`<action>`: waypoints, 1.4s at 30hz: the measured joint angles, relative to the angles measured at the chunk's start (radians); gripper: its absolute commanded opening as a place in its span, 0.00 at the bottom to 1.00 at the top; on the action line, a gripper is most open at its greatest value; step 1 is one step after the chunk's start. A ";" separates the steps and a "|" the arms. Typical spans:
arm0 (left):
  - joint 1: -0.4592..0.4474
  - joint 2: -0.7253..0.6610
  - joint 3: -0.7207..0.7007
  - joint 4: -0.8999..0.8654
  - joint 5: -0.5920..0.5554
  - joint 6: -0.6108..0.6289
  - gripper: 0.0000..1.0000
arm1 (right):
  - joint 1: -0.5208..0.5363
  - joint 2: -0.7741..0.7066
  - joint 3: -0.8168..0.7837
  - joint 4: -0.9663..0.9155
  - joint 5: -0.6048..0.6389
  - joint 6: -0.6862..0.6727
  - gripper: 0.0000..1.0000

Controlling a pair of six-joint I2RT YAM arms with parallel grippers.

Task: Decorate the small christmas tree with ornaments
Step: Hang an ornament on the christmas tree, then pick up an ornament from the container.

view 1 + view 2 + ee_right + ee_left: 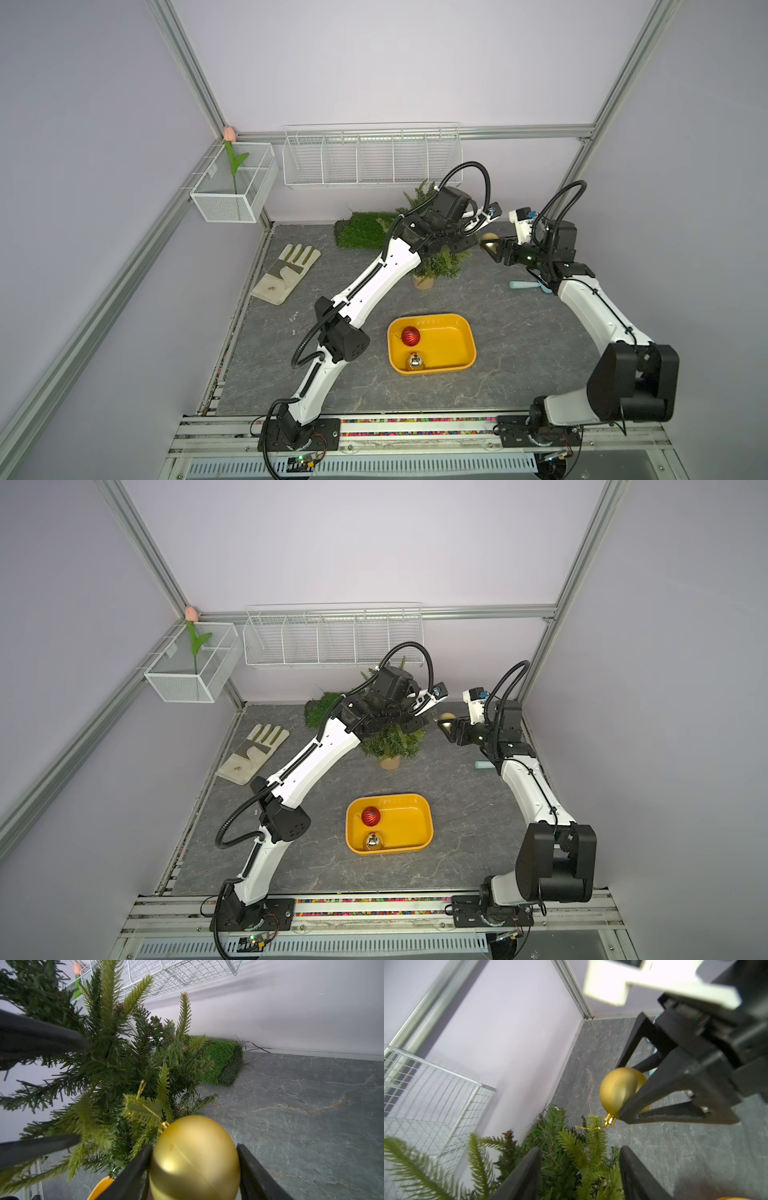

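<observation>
Gold ornament (194,1159) — matte, capped — sits clamped in right gripper (194,1147) jaws beside small christmas tree (440,266); left gripper (580,1149) gapes.

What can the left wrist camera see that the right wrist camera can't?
Only the left wrist view shows the right arm's fingers from the side, pinching the gold ball. Only the right wrist view shows the grass mat and the pink tulip. Both show the gold ball, the little tree and the grey table.
</observation>
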 measured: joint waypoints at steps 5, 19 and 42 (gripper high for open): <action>0.000 -0.063 -0.001 0.026 0.036 -0.037 0.93 | 0.000 -0.031 -0.012 0.000 0.016 0.003 0.75; 0.000 -0.417 -0.399 0.262 -0.032 -0.195 0.95 | 0.103 -0.244 -0.036 -0.168 0.161 -0.010 0.72; 0.014 -1.159 -1.555 0.436 -0.380 -0.781 0.95 | 0.840 -0.257 -0.327 -0.318 0.553 0.383 0.75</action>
